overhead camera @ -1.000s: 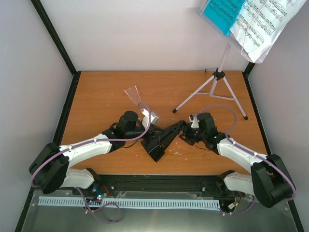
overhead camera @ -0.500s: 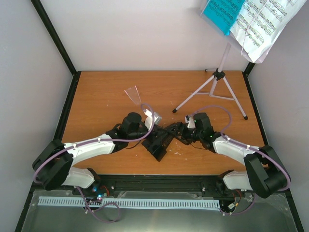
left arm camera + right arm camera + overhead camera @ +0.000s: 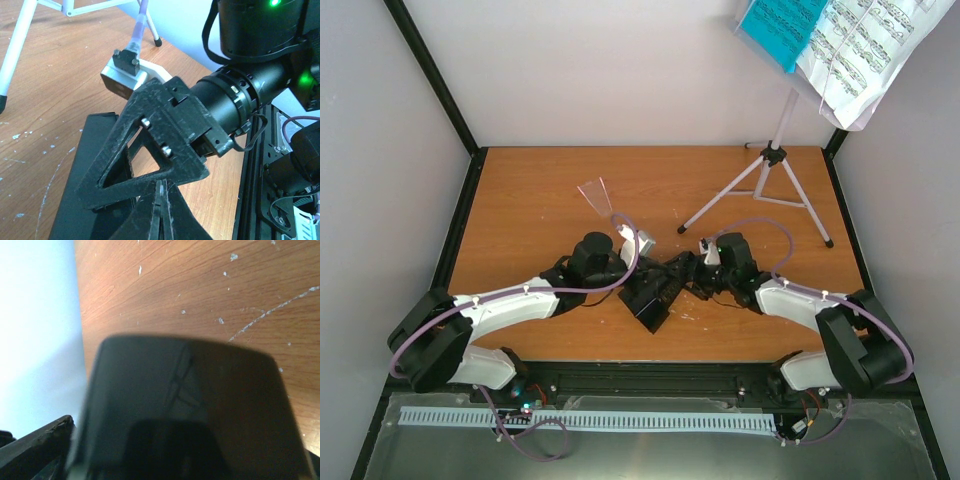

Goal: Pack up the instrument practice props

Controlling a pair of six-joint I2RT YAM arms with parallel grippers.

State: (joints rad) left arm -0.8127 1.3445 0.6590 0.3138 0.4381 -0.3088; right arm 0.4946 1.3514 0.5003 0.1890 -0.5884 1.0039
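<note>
Metronome (image 3: 653, 300): one, black, lying on the surface (image 3: 520, 200) directly between the two hands. Left hand (image 3: 160, 202): clenched, fingers pressed together, grasping nothing, tips just beside one finger of the right hand. Right hand (image 3: 672, 272): jaws wide, set about the metronome; whether they press on it cannot be told. Stand (image 3: 775, 152): one, upright on three legs, well beyond the right hand. It carries one teal folder (image 3: 780, 28) and sheet music (image 3: 870, 50), page count unclear. Clear plastic piece (image 3: 595, 193): one, beyond the left hand.
</note>
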